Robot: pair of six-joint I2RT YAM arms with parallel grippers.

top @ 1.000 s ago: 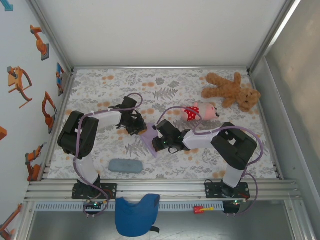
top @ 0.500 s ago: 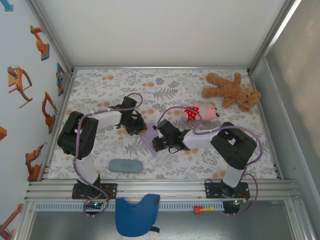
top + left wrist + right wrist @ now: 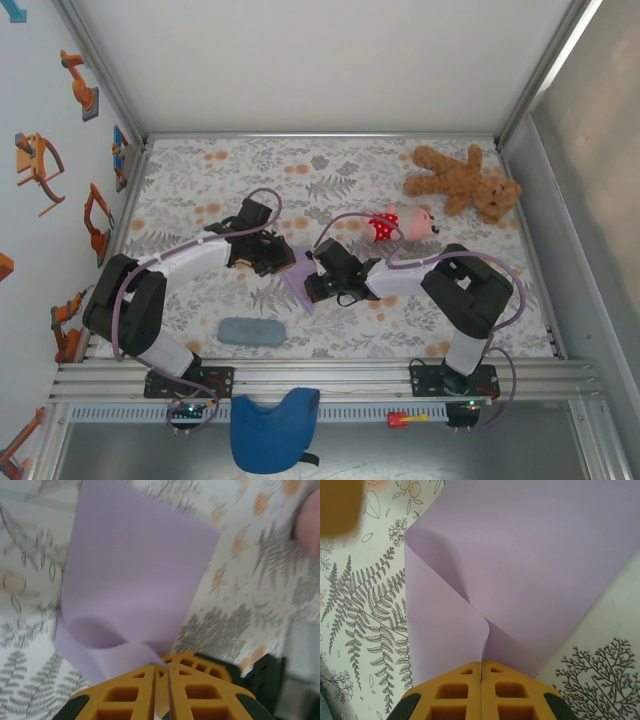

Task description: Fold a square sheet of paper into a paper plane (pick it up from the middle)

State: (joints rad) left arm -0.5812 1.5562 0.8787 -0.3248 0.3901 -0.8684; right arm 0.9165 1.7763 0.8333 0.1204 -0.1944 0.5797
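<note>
Thin lavender paper sheet (image 3: 299, 280), softly curled at the centre of the floral-print table (image 3: 330, 170), with slightly open left gripper (image 3: 161, 676) raised at its 10 o'clock, and nipped in closed right gripper (image 3: 481, 674) at 4; plush brown teddy bear (image 3: 465, 182) lies clear at 2 o'clock.

Table (image 3: 340, 160) covered with a pale cloth printed with grey ferns and orange flowers, brown teddy bear (image 3: 462, 182) lying at the far right corner, small pink doll (image 3: 400, 224) in red near the middle, grey-blue oblong pad (image 3: 250, 332) by the near edge on the left
</note>
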